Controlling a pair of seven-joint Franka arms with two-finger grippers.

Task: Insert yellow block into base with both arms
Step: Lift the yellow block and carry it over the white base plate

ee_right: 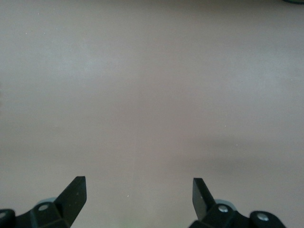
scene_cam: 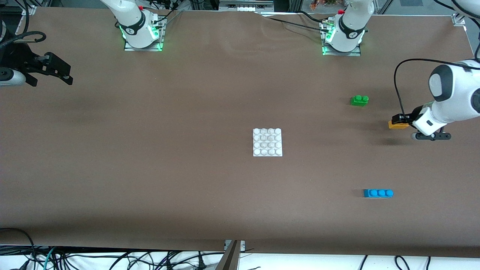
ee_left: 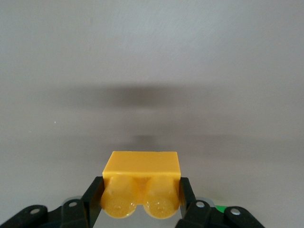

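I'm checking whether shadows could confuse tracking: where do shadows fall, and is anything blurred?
Front view: a dark shadow lies on the table under the left claw and its yellow block; the right claw waits open at the table's edge. Left wrist view: a soft dark band crosses the table above the block, whose studs look slightly blurred. Right wrist view: only a faint shadow.

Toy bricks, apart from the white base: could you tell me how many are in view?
3. The yellow block is in the left gripper; the green brick and blue brick lie toward the left arm's end.
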